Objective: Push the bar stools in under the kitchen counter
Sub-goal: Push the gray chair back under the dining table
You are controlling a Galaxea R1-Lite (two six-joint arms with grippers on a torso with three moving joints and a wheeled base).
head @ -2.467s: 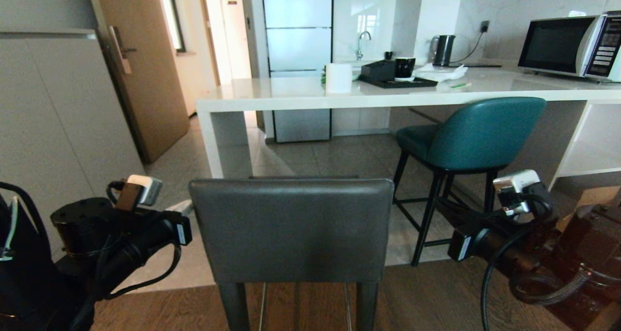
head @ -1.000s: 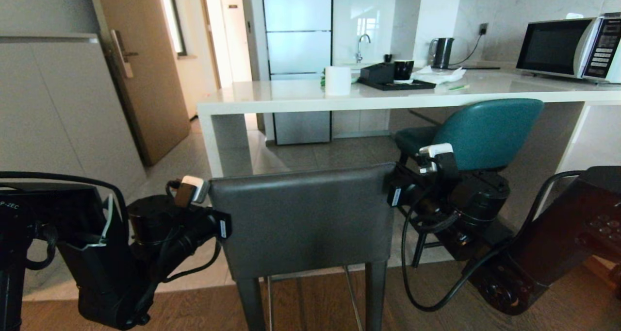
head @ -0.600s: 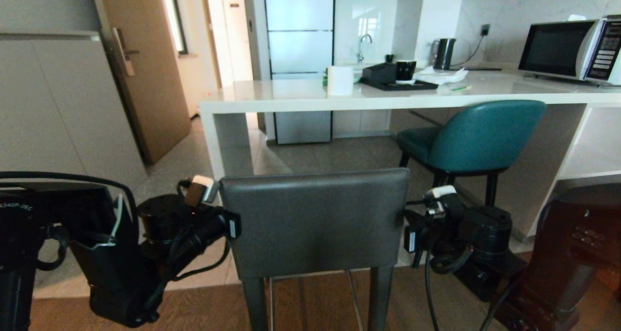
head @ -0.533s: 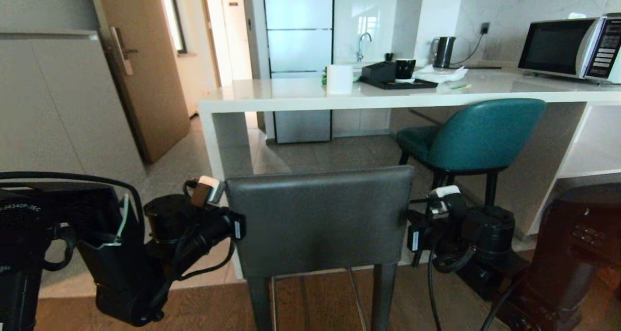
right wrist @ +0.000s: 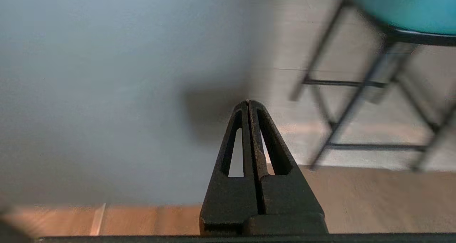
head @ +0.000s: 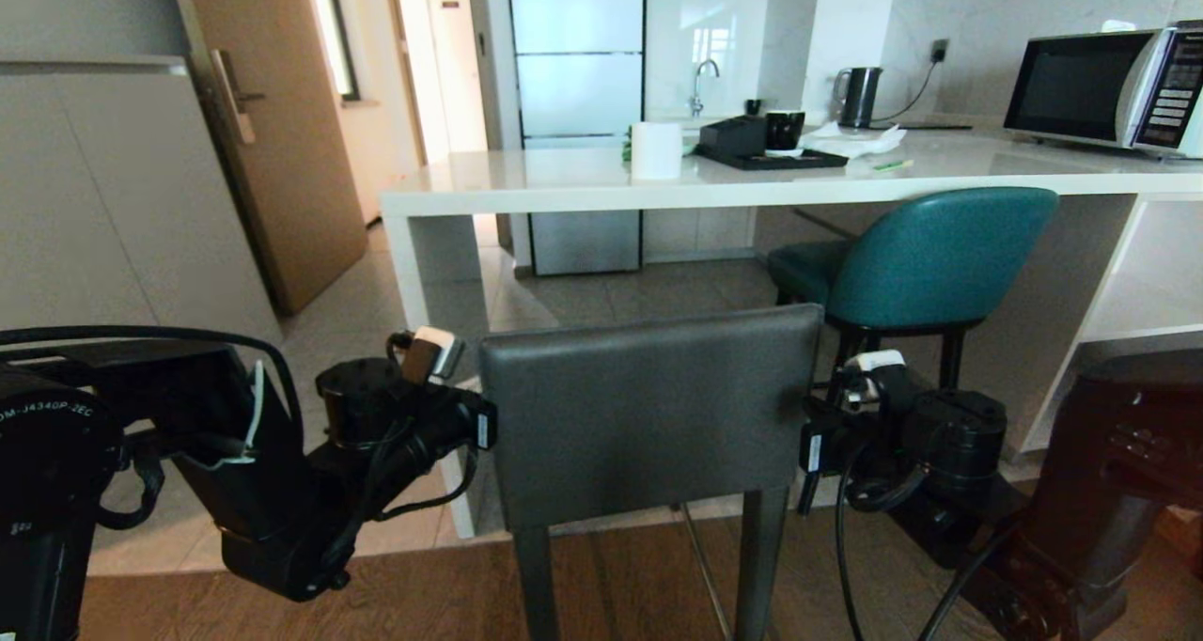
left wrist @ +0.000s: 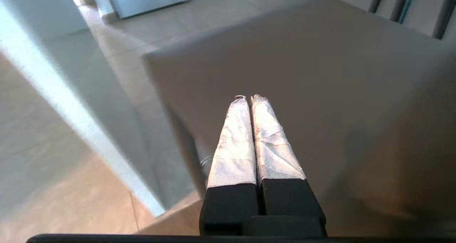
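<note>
While the square grey leather stool (head: pixel 648 406) stands at the long glossy white counter (head: pixel 583 188), its backrest just short of the edge, our left tool (left wrist: pixel 248 99) and right tool (right wrist: pixel 248 102), both clenched empty, flank that backrest. Further right, the teal padded stool (head: pixel 926 260) sits partly tucked under.

You've got the grey stool (head: pixel 648 406) dead ahead, its back flanked by your left hand (head: pixel 484 427) and right hand (head: pixel 808 448). Beyond it, the teal stool (head: pixel 926 260) sits partly under the white tabletop (head: pixel 564 185).
</note>
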